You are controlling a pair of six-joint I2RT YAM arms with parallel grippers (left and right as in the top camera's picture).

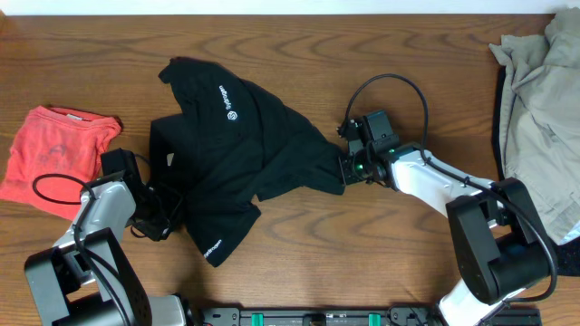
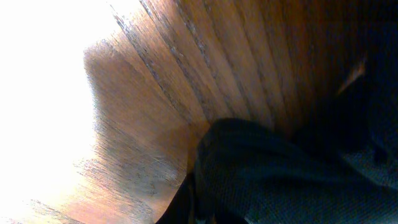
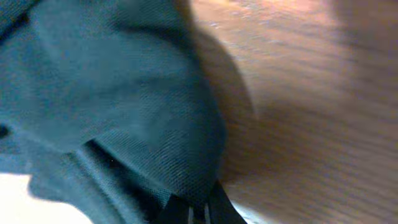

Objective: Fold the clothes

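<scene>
Right gripper (image 1: 344, 168): fingers (image 3: 176, 213) nearly closed, pinching the shirt (image 1: 240, 154) at its edge. Left gripper (image 1: 163, 215) sits at the opposite edge, with black cloth against its tips; its fingers are closed. The shirt lies crumpled between both grippers. Red tee (image 1: 54, 158) is beyond the left gripper, beige garment (image 1: 544, 100) well beyond the right.

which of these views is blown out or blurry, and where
Left wrist view: upper left blown out to white glare over the brown wooden table; the crumpled black collared shirt reads murky. Right wrist view: wood soft and smeared, shirt weave sharper, a white overexposed patch at lower left. Overhead view: evenly lit and sharp.
</scene>
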